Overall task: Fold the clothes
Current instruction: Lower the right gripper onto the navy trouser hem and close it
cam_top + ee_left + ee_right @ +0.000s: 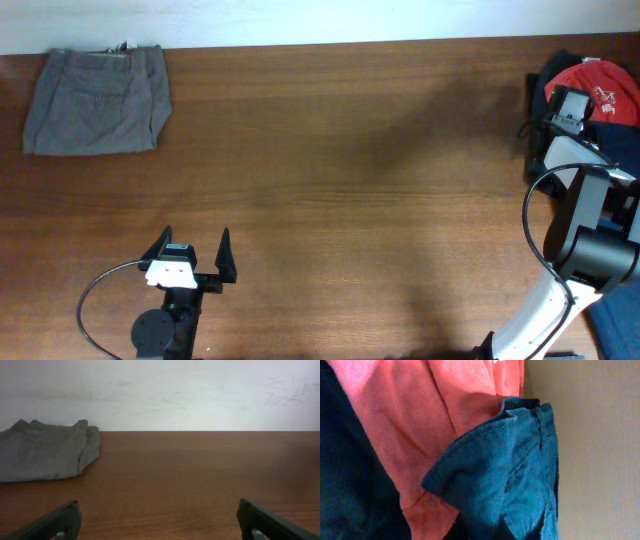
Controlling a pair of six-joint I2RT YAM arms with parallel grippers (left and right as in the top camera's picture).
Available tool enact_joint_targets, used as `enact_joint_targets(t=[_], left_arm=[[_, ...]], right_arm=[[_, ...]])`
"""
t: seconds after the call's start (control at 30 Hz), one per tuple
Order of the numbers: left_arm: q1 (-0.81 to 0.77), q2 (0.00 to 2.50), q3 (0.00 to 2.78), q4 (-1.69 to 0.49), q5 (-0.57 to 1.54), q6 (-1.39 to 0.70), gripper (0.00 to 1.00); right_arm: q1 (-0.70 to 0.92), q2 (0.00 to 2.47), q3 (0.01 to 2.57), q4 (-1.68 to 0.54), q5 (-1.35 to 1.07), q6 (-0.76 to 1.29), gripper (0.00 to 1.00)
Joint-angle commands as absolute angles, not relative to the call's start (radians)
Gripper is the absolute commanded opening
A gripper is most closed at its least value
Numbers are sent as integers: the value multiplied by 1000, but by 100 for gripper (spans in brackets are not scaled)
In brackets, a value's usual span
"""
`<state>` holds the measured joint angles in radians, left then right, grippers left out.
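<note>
With grey shorts [97, 100] lying folded at the bench's [350, 180] far left, the right tool [572, 95] is pinched together, seemingly on a fold of the navy shorts [505, 460] beside the red T-shirt [445, 400] at the right edge, while the left tool [193, 245] gapes idle; next, the navy shorts likely need dragging mid-bench and spreading flat.

Grey shorts [98, 100], red T-shirt [600, 85], navy shorts [510, 470]

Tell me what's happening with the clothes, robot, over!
Left gripper open, holding nothing. Right gripper shut, down in the clothes pile, grip unseen. Blue garment bunched against red T-shirt. Grey shorts folded, far left corner.
</note>
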<state>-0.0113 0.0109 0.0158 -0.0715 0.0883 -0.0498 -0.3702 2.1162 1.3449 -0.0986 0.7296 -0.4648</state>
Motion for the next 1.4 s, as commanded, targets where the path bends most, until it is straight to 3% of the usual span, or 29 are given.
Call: enact_joint_targets(t=[0.0,0.57,0.9,1.03,1.27,1.37], left_arm=[[-15,6,8,-72,78,-52,99],[-15,6,9,-72,78,-52,99],[-15,6,8,-72,78,-52,99],[-15,6,8,-73,78,-52,99],[-15,6,9,-73,78,-52,99],[-15,6,8,-73,78,-52,99]], right_arm=[[-366,2112,1360,-97,777,-368,4],[-365,1833,1360,-128,816,-226,4],[-365,1858,1359,-215,588,-226,9],[-367,1895,1358,-214,574,-226,11],[-367,1990,1358,-208,555,-227,24],[-367,1998,1358,-202,556,-227,24]])
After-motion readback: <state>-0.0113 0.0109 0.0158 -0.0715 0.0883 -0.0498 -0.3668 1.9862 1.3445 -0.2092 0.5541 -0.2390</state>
